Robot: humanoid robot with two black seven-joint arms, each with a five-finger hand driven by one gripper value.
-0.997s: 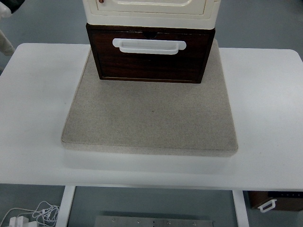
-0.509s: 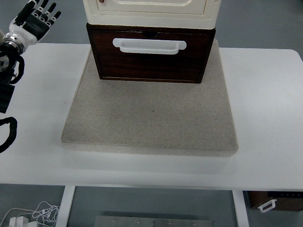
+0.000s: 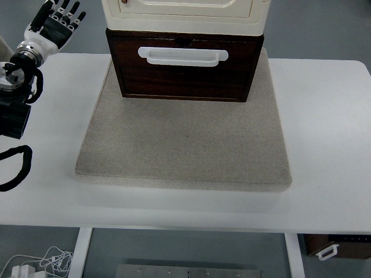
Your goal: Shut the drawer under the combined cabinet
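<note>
**Top view: stock on and around the table**

One white table (image 3: 324, 116), its top filling most of the frame. One beige stone-look slab (image 3: 185, 147) lying flat at the middle of the table. One combined cabinet standing at the far edge of the slab: a cream upper unit (image 3: 185, 14), cut off by the top of the frame, stacked directly on one dark wooden drawer (image 3: 185, 75). One white bar handle (image 3: 182, 55) runs across the upper part of the drawer front. The drawer front faces the camera and sits flush beneath the cream unit above it.

One robot hand in view: the left hand (image 3: 56, 22), at the upper left corner, beyond the far left corner of the table and well apart from the cabinet. Its fingers (image 3: 65, 7) are extended and spread, pointing away from the camera; it holds nothing and touches nothing. Its arm (image 3: 14, 92) enters from the left edge, with one black cable loop (image 3: 14, 168) hanging over the table's left side.

Below the table: one bundle of white cables (image 3: 35, 263) at lower left, one further dark box with a white handle (image 3: 336, 246) at lower right.
</note>
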